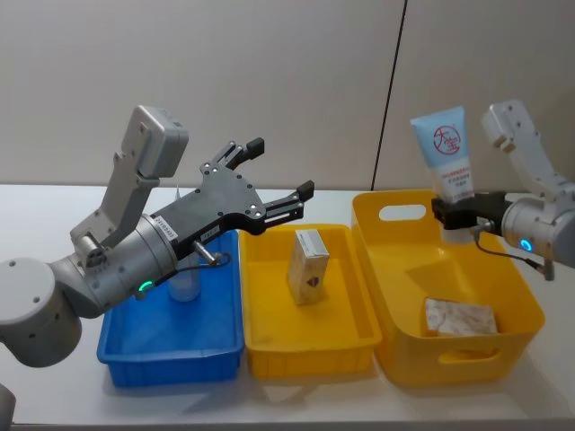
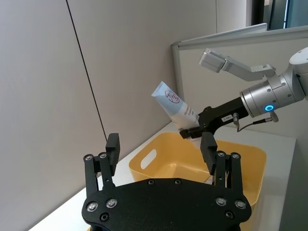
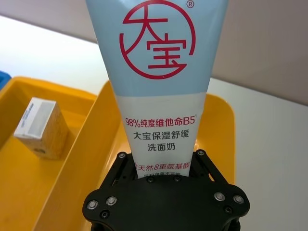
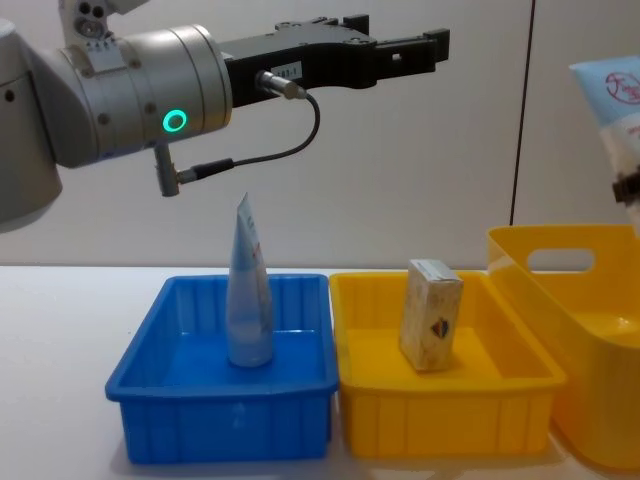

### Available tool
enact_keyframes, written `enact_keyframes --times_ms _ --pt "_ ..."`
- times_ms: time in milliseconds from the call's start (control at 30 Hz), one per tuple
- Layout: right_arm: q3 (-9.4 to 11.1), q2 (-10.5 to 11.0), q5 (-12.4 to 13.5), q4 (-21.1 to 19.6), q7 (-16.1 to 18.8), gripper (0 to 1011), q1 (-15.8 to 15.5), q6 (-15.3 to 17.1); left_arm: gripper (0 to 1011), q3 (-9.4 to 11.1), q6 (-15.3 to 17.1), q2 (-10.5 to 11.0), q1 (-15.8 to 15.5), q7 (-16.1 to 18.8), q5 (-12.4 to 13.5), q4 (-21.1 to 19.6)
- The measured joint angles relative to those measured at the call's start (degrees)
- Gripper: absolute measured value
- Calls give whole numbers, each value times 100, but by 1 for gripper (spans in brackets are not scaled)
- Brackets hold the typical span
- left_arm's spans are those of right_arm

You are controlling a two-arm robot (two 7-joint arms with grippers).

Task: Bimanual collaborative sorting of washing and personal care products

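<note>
The right gripper (image 1: 449, 215) clamps 1 tube (image 1: 445, 153) upright above the far-right basket (image 1: 503, 269), about to release it there. The left gripper (image 1: 280, 171) hangs wide open, empty, above the trays, facing it.

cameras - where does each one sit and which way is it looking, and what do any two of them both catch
Head: high, looking down at blue tray, yellow tray, basket; both arms.
Chest: low, facing across the table; left gripper overhead.
Left wrist: behind its open fingers, facing the right gripper holding the tube.
Right wrist: behind the tube, looking down at the box.
Head and chest share both trays, box, second tube.
</note>
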Motion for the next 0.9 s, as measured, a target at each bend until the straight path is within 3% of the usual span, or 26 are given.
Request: enact_keyframes --times_ms 333,900 --pt "-117 138 -42 -33 97 286 -15 172 1001 0 0 0 0 0 0 0" --pt "-178 160 -251 36 -98 286 -66 -56 1001 0 0 0 0 0 0 0"
